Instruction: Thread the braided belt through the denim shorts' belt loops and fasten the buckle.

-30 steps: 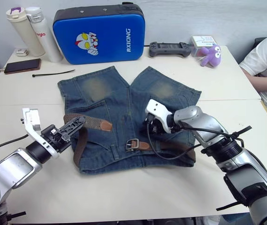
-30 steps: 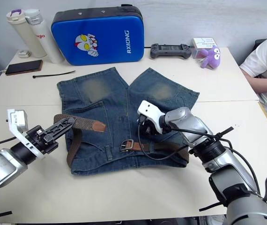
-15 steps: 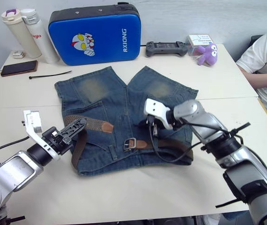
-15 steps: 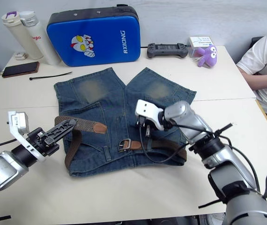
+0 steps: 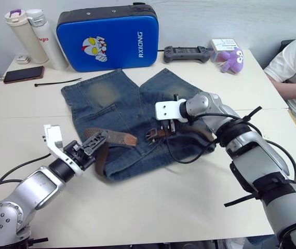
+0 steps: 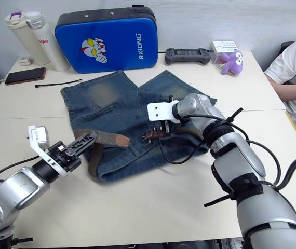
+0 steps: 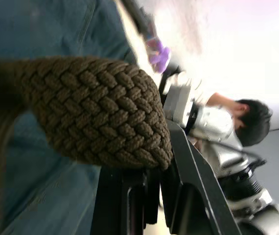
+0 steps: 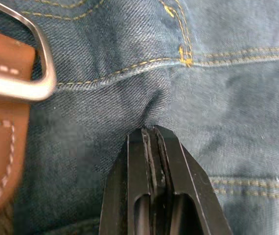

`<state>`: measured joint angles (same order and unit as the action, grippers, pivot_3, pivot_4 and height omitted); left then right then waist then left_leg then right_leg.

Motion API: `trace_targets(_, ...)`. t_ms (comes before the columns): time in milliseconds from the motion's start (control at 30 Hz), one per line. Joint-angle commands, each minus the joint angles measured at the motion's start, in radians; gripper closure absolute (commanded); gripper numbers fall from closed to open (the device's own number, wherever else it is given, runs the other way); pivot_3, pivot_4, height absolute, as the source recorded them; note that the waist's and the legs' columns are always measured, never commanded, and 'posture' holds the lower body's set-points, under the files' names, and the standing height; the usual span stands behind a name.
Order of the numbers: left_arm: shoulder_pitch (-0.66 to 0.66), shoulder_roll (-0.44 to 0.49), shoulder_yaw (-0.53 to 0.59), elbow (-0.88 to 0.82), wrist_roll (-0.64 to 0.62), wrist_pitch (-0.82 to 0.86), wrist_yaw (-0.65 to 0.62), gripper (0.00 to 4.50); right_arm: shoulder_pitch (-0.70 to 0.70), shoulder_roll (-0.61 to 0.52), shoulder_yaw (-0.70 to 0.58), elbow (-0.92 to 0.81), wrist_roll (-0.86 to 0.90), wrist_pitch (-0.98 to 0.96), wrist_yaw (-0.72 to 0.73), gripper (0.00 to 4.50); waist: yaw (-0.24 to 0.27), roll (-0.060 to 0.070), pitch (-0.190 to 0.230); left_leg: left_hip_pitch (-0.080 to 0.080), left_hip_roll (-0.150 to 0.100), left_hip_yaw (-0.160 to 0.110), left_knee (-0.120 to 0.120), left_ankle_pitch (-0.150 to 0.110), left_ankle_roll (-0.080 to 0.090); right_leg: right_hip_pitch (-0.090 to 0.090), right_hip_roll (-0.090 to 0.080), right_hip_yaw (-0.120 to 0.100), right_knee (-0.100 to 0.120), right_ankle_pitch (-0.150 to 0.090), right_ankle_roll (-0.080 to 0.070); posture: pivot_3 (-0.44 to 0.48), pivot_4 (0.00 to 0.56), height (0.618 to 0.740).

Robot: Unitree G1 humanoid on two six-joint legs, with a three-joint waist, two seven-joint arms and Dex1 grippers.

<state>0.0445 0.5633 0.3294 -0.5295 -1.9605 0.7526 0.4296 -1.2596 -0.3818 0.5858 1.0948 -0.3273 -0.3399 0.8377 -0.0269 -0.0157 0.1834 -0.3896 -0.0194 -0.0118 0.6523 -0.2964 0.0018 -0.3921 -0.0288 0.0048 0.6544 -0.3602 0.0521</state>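
While the left end effector [image 5: 93, 141] grips the braided belt [image 5: 109, 137], the right end effector [image 5: 167, 128] pinches the denim shorts [image 5: 106, 98].

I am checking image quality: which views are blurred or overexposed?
Left wrist view: the brown braided belt is sharp, the background blown out white. Right wrist view: the blue denim shorts are sharp, the silver metal buckle soft. Eye views are evenly lit.

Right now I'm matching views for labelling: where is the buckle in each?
Left eye view: buckle on the denim shorts, beside the right gripper.
Right eye view: same spot.
Right wrist view: beside that gripper's tip.
Left wrist view: braided belt instead.
Shared landmark: right gripper.
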Motion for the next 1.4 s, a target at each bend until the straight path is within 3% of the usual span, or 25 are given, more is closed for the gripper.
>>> trace_targets(33,-0.037,-0.018,0.010,0.020,-0.012,-0.019,0.034,4.50,-0.043,-0.017,-0.019,0.065,-0.060,-0.054,-0.081,4.47,0.001,0.000,0.000,0.000,0.000,0.000,0.000,0.000,0.000,0.000,0.000,0.000,0.000,0.000,0.000,0.000,0.150,0.740)
trace_targets(133,-0.075,-0.037,0.010,0.052,-0.012,-0.020,0.058,4.50,-0.040,-0.025,-0.041,0.074,-0.063,-0.053,-0.072,4.47,0.001,0.000,0.000,0.000,0.000,0.000,0.001,0.000,0.000,0.000,0.000,0.000,0.001,0.000,0.000,0.000,0.150,0.740)
trace_targets(333,-0.126,-0.097,-0.025,0.063,-0.012,-0.060,0.157,4.50,0.057,-0.004,-0.234,-0.124,0.166,0.211,0.168,4.47,0.001,0.000,0.000,-0.001,0.000,-0.002,0.001,0.000,0.000,0.001,0.000,-0.001,0.001,0.000,0.000,0.000,0.150,0.740)
trace_targets(367,-0.126,-0.107,-0.028,0.059,-0.012,-0.067,0.170,4.50,0.074,-0.009,-0.251,-0.175,0.187,0.258,0.199,3.83,0.002,0.000,0.000,-0.001,0.000,-0.002,0.001,0.000,0.000,0.001,0.000,-0.001,0.001,0.000,0.000,0.000,0.150,0.740)
trace_targets(433,-0.117,-0.138,-0.036,0.025,-0.012,-0.087,0.200,4.50,0.108,-0.035,-0.307,-0.325,0.254,0.410,0.257,3.09,0.000,0.000,0.000,-0.002,0.001,-0.002,0.001,0.000,0.000,0.000,0.000,-0.002,0.001,0.000,0.000,0.000,0.150,0.740)
trace_targets(633,-0.057,-0.203,-0.066,-0.102,-0.012,-0.151,0.295,4.50,0.197,-0.144,-0.386,-0.736,0.412,0.834,0.412,0.16,0.002,0.001,0.000,-0.003,0.001,-0.003,0.000,0.000,0.000,-0.001,0.000,-0.002,-0.001,0.000,0.000,0.000,0.150,0.740)
trace_targets(833,0.057,-0.163,-0.124,-0.224,-0.012,-0.247,0.447,4.50,0.244,-0.241,-0.372,-0.923,0.454,0.927,0.465,0.06,0.001,0.001,0.000,-0.002,0.001,-0.002,-0.001,0.000,0.000,0.000,0.000,-0.001,-0.001,0.000,0.000,0.000,0.150,0.740)
trace_targets(967,0.050,-0.184,-0.161,-0.236,-0.012,-0.336,0.513,4.50,0.263,-0.255,-0.357,-0.996,0.474,0.966,0.477,0.06,0.002,0.001,0.000,-0.001,0.001,-0.002,-0.001,0.000,0.000,0.000,0.000,-0.001,-0.001,0.000,0.000,0.000,0.150,0.740)
trace_targets(1133,0.003,-0.254,-0.224,-0.197,0.079,-0.399,0.510,4.50,0.323,-0.349,-0.325,-1.140,0.534,1.048,0.568,0.06,0.023,0.001,0.000,-0.001,0.001,-0.002,0.000,0.000,0.000,0.001,0.000,-0.002,-0.002,0.000,0.000,0.000,0.150,0.740)
trace_targets(1400,-0.070,-0.318,-0.309,-0.097,0.170,-0.387,0.478,4.50,0.319,-0.403,-0.331,-1.217,0.560,1.134,0.519,0.06,0.028,0.001,0.000,-0.001,0.000,-0.002,0.002,0.000,0.000,0.002,0.001,-0.002,-0.002,0.000,0.000,0.000,0.150,0.740)
